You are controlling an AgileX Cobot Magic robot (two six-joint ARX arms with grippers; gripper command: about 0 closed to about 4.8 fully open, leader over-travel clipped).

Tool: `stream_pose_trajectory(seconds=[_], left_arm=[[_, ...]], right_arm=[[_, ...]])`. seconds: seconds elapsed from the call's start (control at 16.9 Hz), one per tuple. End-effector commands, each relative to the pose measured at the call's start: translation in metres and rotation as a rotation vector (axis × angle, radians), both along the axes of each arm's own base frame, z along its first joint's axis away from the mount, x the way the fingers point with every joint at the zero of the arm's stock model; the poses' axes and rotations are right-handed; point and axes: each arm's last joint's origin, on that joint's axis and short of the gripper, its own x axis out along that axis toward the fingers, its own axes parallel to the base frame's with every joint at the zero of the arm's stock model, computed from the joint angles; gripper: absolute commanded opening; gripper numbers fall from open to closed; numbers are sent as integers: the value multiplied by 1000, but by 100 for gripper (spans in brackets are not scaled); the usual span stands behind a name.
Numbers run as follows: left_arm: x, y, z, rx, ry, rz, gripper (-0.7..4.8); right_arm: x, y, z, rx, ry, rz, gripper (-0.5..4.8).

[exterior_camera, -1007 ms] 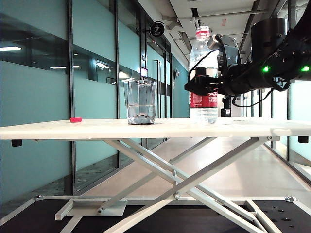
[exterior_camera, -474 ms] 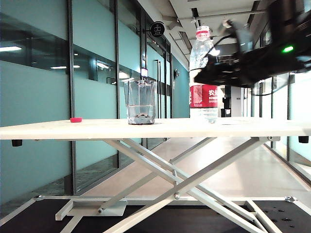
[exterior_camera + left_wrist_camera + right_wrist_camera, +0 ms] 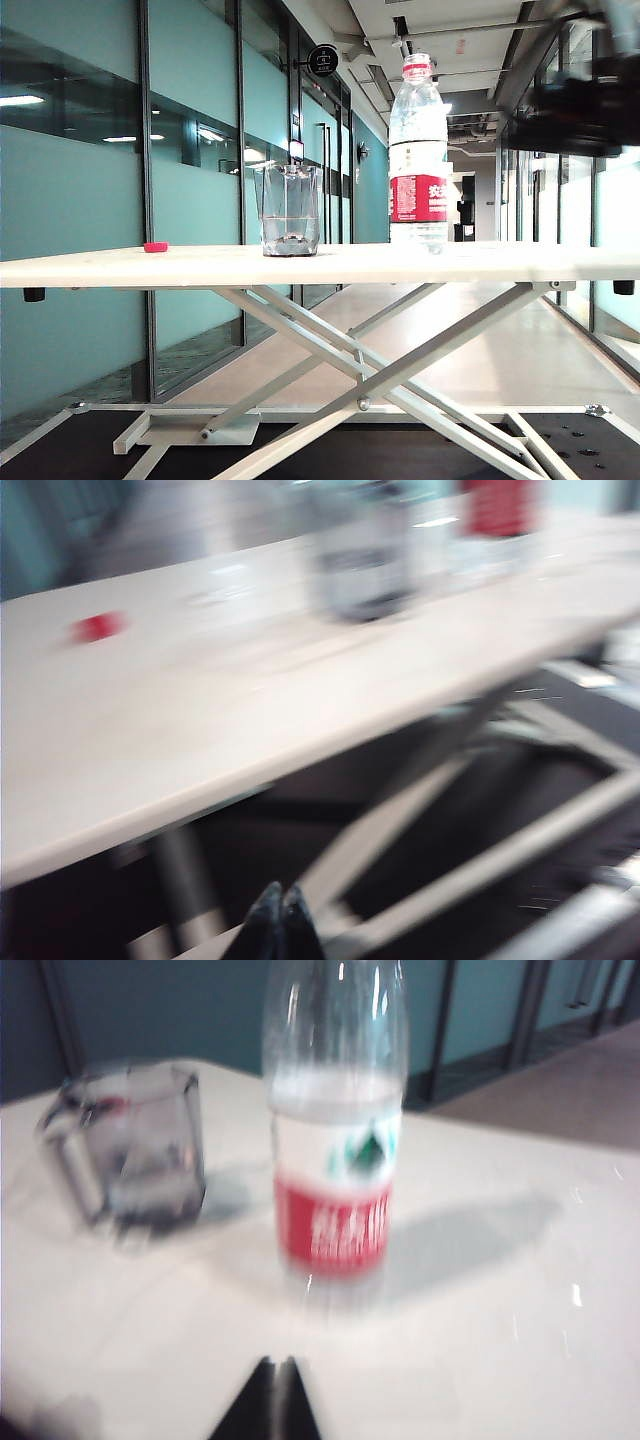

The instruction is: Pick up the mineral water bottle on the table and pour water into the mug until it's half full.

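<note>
The mineral water bottle (image 3: 418,150) stands upright on the white table (image 3: 300,265), cap off, with nothing holding it. The clear faceted mug (image 3: 289,210) stands to its left, a short gap apart. My right arm (image 3: 580,115) is a blur high at the right, well clear of the bottle. In the right wrist view my right gripper (image 3: 276,1363) is shut and empty, with the bottle (image 3: 335,1160) and mug (image 3: 135,1150) ahead of it. My left gripper (image 3: 281,892) is shut and empty, low in front of the table's edge (image 3: 200,780). Water fills the bottle to its shoulder.
A small pink-red object (image 3: 155,246) lies on the table far left of the mug. White scissor legs (image 3: 380,370) cross under the tabletop. Glass walls and a corridor lie behind.
My right gripper has let go of the bottle, pulled back to the right and closed. The bottle stays upright in place. The mug has not moved.
</note>
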Motion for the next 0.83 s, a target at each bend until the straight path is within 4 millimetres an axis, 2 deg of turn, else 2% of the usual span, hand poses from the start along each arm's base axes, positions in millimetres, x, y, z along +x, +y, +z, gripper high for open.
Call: stream_pose_trajectory(seconds=[0.06, 0.24, 0.47, 0.83], left_arm=[[1, 3, 0, 14, 6, 125, -5], [1, 3, 0, 15, 7, 126, -5], [1, 4, 0, 19, -2, 151, -5], [1, 4, 0, 18, -1, 150, -5]], right_arm=[[-28, -5, -12, 6, 7, -9, 8], [-65, -13, -31, 89, 20, -95, -7], [-94, -21, -46, 79, 62, -217, -7], [-124, -29, -39, 60, -17, -334, -7]])
